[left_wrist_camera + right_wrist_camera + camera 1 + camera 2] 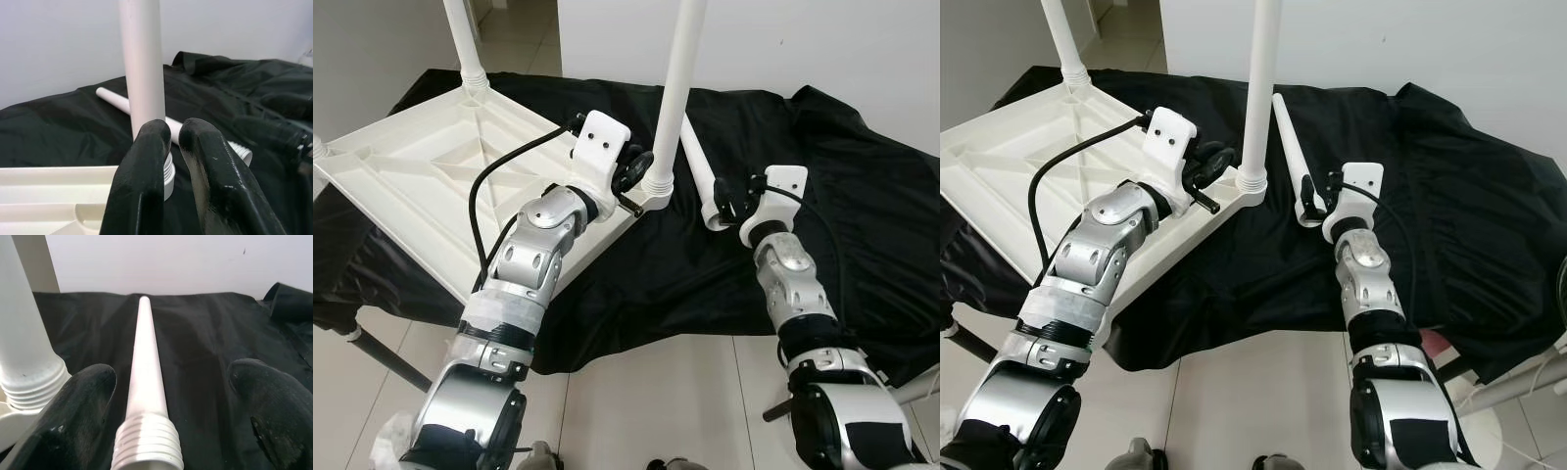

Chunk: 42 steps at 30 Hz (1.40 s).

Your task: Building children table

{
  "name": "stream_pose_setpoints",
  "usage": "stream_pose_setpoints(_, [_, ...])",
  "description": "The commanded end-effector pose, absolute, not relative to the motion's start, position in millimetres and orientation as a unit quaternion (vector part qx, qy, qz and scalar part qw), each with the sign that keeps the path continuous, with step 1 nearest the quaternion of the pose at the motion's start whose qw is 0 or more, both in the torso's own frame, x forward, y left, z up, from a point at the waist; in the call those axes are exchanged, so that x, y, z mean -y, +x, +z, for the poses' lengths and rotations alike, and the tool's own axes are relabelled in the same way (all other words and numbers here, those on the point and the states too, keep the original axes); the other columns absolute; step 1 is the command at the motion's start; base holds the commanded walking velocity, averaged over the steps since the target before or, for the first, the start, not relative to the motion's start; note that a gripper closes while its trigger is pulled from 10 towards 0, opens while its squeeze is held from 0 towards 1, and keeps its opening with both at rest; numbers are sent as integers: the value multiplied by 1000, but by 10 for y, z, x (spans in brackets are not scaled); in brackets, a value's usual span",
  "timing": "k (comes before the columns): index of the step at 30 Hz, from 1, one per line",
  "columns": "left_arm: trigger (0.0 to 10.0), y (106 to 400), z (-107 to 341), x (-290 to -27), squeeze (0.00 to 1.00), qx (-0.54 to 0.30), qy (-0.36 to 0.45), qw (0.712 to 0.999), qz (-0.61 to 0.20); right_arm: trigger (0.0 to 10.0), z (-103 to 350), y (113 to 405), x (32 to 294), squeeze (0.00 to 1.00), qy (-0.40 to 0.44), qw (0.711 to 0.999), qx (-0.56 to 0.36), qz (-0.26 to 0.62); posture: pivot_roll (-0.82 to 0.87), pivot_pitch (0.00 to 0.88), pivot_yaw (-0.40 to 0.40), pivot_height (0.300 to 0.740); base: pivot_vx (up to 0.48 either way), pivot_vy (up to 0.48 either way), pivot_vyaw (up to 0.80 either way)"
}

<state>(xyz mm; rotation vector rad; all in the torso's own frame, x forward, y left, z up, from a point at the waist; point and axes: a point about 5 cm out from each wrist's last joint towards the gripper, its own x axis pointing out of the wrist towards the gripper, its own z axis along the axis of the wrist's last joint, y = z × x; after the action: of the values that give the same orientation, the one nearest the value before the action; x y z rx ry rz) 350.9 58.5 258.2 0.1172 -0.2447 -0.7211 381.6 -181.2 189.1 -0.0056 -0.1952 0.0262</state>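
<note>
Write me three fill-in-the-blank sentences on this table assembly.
1. The loose table leg lies on a cloth coloured ____.
2. The right gripper has its jaws ____ around the loose leg's threaded end.
3. The left gripper is at the base of a leg that stands ____ in the tabletop.

black; open; upright

Between your right pincer's [171,401] black fingers [83,396] lies a plain white loose leg [144,382] on black cloth [210,347]. Just ahead of your left pincer [173,142], the upright leg [142,63] and tabletop [421,176] are white too.
</note>
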Motion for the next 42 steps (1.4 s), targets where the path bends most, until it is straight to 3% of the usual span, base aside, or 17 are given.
stream_pose_setpoints(1, [10000,3493,2600,-573,0,115,51,931,-343,10000,1878,3857,1834,0,-16,996,87,18,34,259,-27,740,0,0,0])
stream_pose_setpoints(15, [10000,3360,2754,-579,0,127,55,926,-350,10000,1950,4012,1656,0,-27,994,62,87,104,349,-58,740,0,0,0])
stream_pose_setpoints(29, [10000,3304,2825,-638,0,130,59,927,-347,10000,2077,4097,1563,0,-31,992,62,105,126,332,-68,740,0,0,0])
stream_pose_setpoints(30, [10000,3306,2830,-645,0,130,60,927,-346,7490,2071,4096,1560,0,-30,992,62,106,128,327,-69,740,0,0,0])
stream_pose_setpoints(31, [10000,3306,2830,-645,0,130,60,927,-346,7490,2071,4096,1560,0,-30,992,62,106,128,327,-69,740,0,0,0])
stream_pose_setpoints(32, [10000,3309,2830,-648,0,130,60,927,-346,2941,2063,4094,1562,0,-29,992,61,105,130,324,-69,740,0,0,0])
stream_pose_setpoints(34, [10000,3309,2832,-655,0,129,61,928,-345,2941,2052,4093,1568,0,-25,992,60,104,130,319,-69,740,0,0,0])
stream_pose_setpoints(35, [10000,3303,2831,-680,0,127,59,929,-342,0,2001,4089,1602,0,-19,994,47,94,128,311,-65,740,0,0,0])
stream_pose_setpoints(42, [10000,3268,2680,-836,0,101,48,939,-326,0,1888,4048,1735,0,14,997,40,60,111,277,-64,740,0,0,0])
